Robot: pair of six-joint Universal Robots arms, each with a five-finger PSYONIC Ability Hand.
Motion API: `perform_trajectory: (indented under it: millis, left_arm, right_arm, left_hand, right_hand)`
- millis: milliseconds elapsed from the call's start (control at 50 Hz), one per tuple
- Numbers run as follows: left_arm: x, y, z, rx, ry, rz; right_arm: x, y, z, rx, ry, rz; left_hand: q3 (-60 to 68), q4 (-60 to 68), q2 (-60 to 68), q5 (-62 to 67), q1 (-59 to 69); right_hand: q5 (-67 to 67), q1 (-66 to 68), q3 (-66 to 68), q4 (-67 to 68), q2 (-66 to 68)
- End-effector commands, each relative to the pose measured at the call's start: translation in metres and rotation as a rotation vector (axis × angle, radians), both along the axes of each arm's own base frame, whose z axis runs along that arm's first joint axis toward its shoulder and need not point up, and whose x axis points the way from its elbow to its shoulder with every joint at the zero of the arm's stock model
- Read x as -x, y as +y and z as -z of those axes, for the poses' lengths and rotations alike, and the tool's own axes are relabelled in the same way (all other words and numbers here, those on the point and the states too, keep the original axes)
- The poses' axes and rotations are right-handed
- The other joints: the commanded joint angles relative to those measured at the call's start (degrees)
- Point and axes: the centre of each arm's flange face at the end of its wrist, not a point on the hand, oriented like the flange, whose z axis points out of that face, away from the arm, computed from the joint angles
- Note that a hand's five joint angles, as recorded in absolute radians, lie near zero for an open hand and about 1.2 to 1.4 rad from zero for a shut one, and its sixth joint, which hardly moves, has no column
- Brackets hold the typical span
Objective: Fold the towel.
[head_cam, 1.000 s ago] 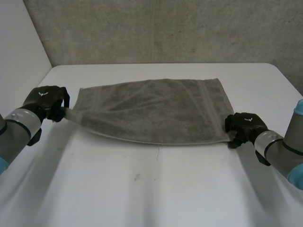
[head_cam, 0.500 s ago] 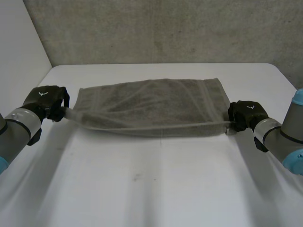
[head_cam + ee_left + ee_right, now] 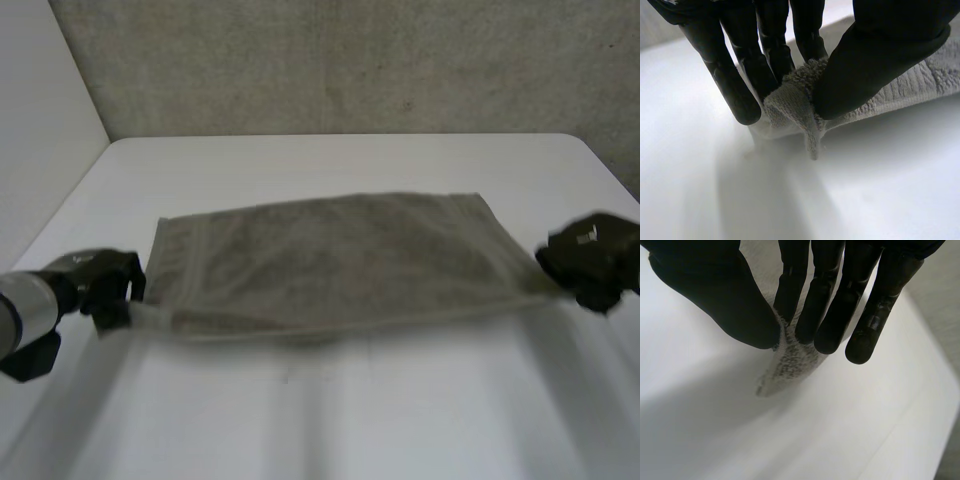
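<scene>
A grey-brown towel [image 3: 335, 260] hangs stretched between my two hands, its near edge lifted off the white table [image 3: 330, 420]. My left hand [image 3: 105, 287] pinches the towel's near left corner [image 3: 795, 107] between thumb and fingers. At the other end my right hand [image 3: 592, 260] pinches the near right corner [image 3: 785, 357] the same way. The towel's front edge sags a little in the middle and its far edge lies further back.
A concrete wall [image 3: 350, 60] rises behind the table's far edge. A white side wall [image 3: 40, 110] stands to the left. The tabletop in front of the towel is bare white.
The right hand has lifted its corner of the towel off the table and the left hand has pulled its corner towards the near side. The right hand closed on its corner and moved out to the right.
</scene>
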Motion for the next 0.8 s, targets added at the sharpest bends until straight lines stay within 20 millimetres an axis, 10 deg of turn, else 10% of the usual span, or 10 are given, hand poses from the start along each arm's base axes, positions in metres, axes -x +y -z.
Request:
perform_trajectory:
  millis: [20,180,500,800]
  left_arm:
    - [-0.006,0.023,0.006,-0.069,-0.076,0.039]
    - [-0.004,0.001,-0.005,0.029,-0.078,0.043]
    - [0.024,-0.11,0.03,0.118,0.061,-0.003]
    - [0.04,-0.16,0.049,0.316,0.047,-0.025]
  right_arm:
    - [0.018,0.026,0.0,-0.122,0.155,-0.065]
    - [-0.004,-0.021,0.012,0.052,0.09,-0.058]
    - [-0.082,-0.113,0.062,0.384,0.077,-0.077]
    - [-0.094,-0.155,0.092,0.52,0.064,-0.031]
  left_hand:
    - [10.49,10.27,10.26,11.89,13.46]
    - [10.49,10.27,10.26,11.89,13.46]
    - [10.49,10.27,10.26,11.89,13.46]
    - [10.49,10.27,10.26,11.89,13.46]
  right_hand:
    - [14.73,24.35,12.17,11.78,12.68]
    - [14.73,24.35,12.17,11.78,12.68]
    - [14.73,24.35,12.17,11.78,12.68]
    - [14.73,24.35,12.17,11.78,12.68]
